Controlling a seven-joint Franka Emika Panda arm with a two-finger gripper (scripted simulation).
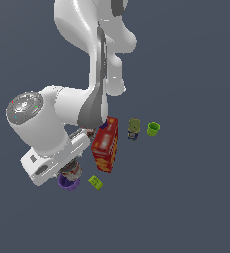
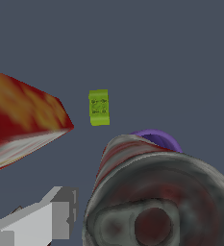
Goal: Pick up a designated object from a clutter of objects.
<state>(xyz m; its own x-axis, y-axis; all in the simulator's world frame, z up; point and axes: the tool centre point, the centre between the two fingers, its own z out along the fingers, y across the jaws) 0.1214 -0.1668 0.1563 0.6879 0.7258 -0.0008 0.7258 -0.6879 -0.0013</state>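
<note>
One tin can (image 2: pixel 156 202) beside one finger (image 2: pixel 41 223); grip unclear; one red box (image 2: pixel 22 120), one green block (image 2: pixel 99 107).

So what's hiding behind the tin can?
In the wrist view, a purple cup peeks out behind the tin can. Only its curved rim shows; the can covers the rest. Further back lies a green block, in plain sight.

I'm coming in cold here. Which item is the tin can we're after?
Find the tall red box; toward the exterior view's left, under the white gripper housing, sits a purple cup. The tin can is beside that cup: squat, grey metal lid with a dark ring, reddish-brown and white label.
</note>
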